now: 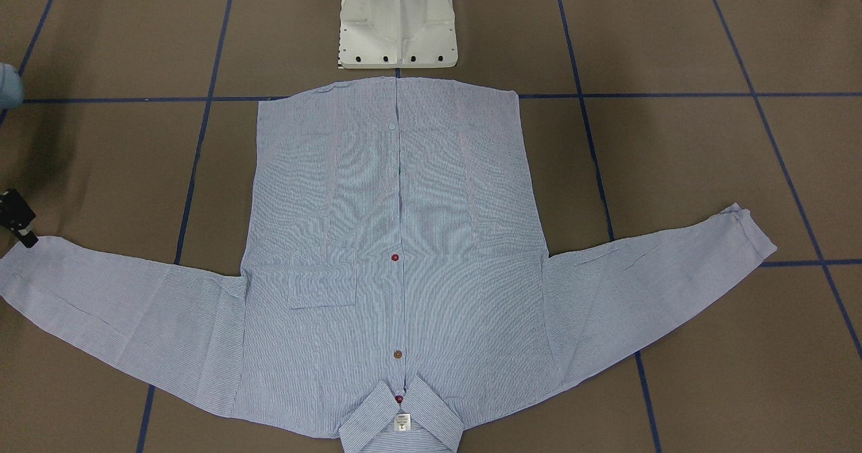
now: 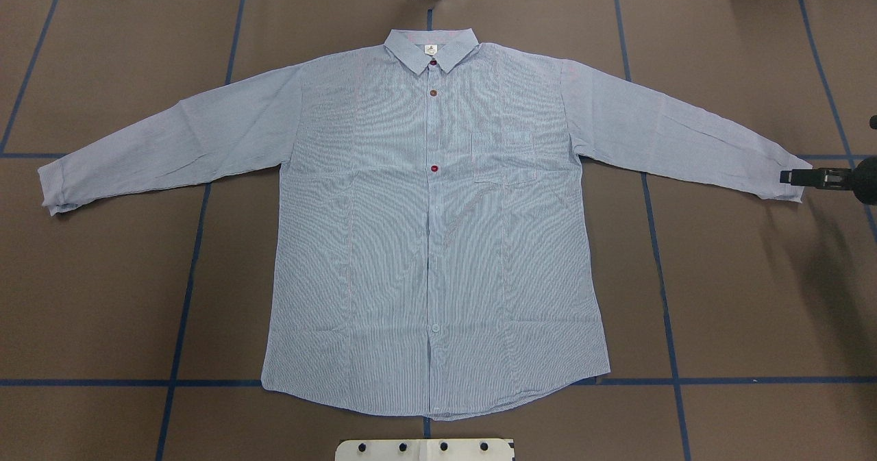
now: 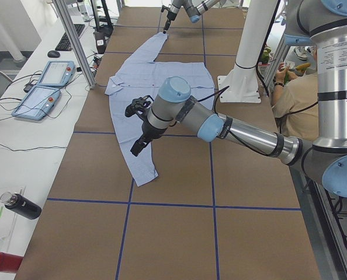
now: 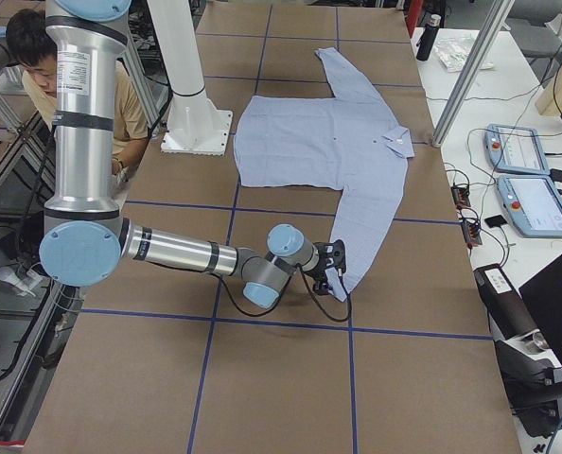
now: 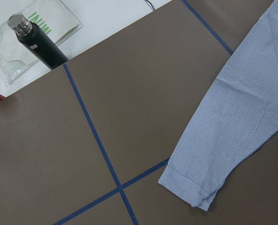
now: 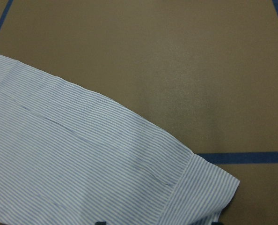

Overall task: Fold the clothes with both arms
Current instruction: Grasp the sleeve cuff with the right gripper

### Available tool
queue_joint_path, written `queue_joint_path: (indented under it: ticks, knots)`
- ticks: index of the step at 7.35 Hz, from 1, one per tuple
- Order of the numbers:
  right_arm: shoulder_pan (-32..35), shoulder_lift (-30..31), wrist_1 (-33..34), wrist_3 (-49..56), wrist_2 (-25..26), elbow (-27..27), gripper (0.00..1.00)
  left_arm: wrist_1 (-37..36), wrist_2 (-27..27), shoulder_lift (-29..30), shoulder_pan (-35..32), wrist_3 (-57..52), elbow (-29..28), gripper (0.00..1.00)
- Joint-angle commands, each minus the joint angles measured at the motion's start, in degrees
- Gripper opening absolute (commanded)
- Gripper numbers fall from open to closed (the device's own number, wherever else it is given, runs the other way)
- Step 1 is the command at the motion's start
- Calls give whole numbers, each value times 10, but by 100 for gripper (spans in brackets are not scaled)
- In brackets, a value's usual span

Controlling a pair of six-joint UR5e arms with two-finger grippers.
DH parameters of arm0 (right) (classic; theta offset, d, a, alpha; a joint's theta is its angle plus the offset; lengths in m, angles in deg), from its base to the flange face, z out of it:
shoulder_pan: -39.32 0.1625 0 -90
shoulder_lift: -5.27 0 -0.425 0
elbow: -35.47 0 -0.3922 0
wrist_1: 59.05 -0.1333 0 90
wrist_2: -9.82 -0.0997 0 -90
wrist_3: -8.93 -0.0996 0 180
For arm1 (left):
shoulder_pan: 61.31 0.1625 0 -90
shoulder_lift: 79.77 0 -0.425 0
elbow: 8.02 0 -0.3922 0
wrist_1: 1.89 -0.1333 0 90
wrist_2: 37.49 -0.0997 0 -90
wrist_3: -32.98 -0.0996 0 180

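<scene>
On the table (image 2: 754,296) the shirt (image 2: 438,242) lies flat, front up, sleeves spread. The right gripper (image 2: 795,177) sits at one cuff's end; the left gripper (image 3: 136,147) hangs out beyond the other sleeve's cuff. The left gripper is open; the right one is closing but holds nothing yet.

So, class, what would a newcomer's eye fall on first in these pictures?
A light blue striped shirt lies spread flat, front up, across the middle of the brown table, sleeves stretched to both sides and collar away from the robot. The right gripper is at the cuff of the sleeve on the robot's right, while the left gripper hangs out beyond the other sleeve's cuff.
</scene>
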Motion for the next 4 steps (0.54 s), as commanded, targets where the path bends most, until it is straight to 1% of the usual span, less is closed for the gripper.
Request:
queue_joint_path:
  ticks: [1,2,3,4]
  knots:
    - [-19,-1,-3,-5,38,12,64,1,0,0,0,1,0,100]
    - [-20,-2,-3,-5,40,12,63,1,0,0,0,0,-2,100]
    - [-20,-3,-2,-5,44,12,58,1,0,1,0,-1,-2,100]
    - [-22,-3,0,-5,47,12,45,1,0,1,0,-2,-1,100]
